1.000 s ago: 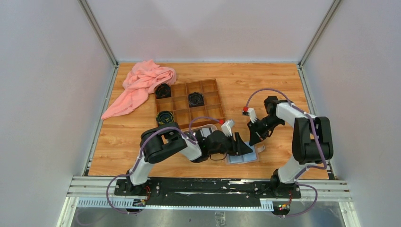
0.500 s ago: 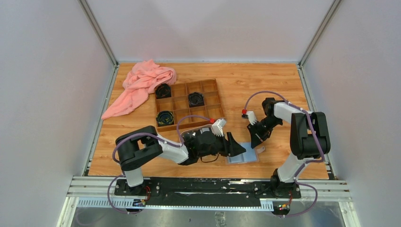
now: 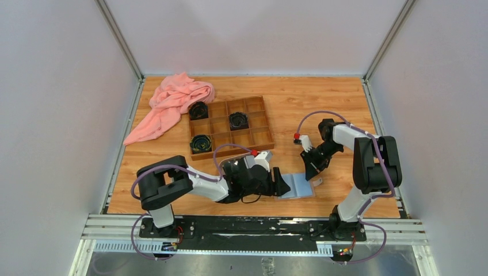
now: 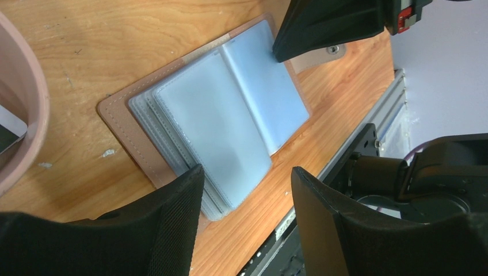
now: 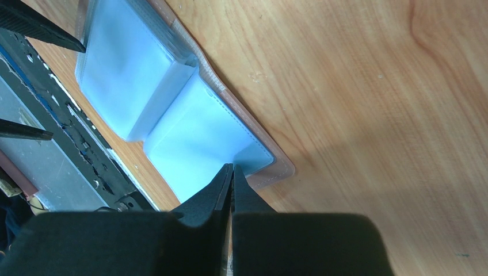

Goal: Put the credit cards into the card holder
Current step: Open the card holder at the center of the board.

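Note:
The card holder lies open on the table near the front edge, tan cover down, with its pale blue sleeves fanned upward. My left gripper is open, low over the holder's left side, with nothing between its fingers. My right gripper is shut, its tips resting on the corner of the right-hand sleeve. The same gripper shows in the top view. The corner of a white credit card lies inside a pinkish tray at the far left of the left wrist view.
A brown wooden compartment box with black coiled items stands behind my left arm. A pink cloth lies at the back left. The holder's snap tab sticks out to the right. The metal rail runs just in front.
My left gripper has drawn back to the left off the holder and its jaws have widened, so more of the blue sleeves shows. My right gripper has shifted only slightly.

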Available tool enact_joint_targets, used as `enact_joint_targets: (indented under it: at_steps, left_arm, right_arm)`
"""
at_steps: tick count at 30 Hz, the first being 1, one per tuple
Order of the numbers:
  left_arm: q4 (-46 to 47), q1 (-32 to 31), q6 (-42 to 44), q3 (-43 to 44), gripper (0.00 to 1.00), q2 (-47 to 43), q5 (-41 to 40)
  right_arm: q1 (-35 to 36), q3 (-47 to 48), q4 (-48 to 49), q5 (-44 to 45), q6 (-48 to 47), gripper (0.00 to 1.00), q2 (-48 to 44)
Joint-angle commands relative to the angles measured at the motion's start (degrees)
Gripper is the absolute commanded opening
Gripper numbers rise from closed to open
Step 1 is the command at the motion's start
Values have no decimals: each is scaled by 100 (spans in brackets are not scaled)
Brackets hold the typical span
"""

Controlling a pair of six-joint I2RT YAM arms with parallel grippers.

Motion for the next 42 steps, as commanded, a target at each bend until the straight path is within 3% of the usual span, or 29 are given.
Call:
enact_joint_targets:
  at_steps: [1, 32, 42]
  left_arm:
    - [-478, -143, 56, 180, 63, -142, -425]
    - [-561, -158, 22, 496, 64, 246, -310]
    - [-536, -147, 319, 1307, 65, 816, 263]
  right_arm:
    - [118, 66, -27, 166, 27, 2, 22]
    - [166, 79, -29, 182, 44, 2, 22]
    - [166, 85, -59, 81, 53, 2, 4]
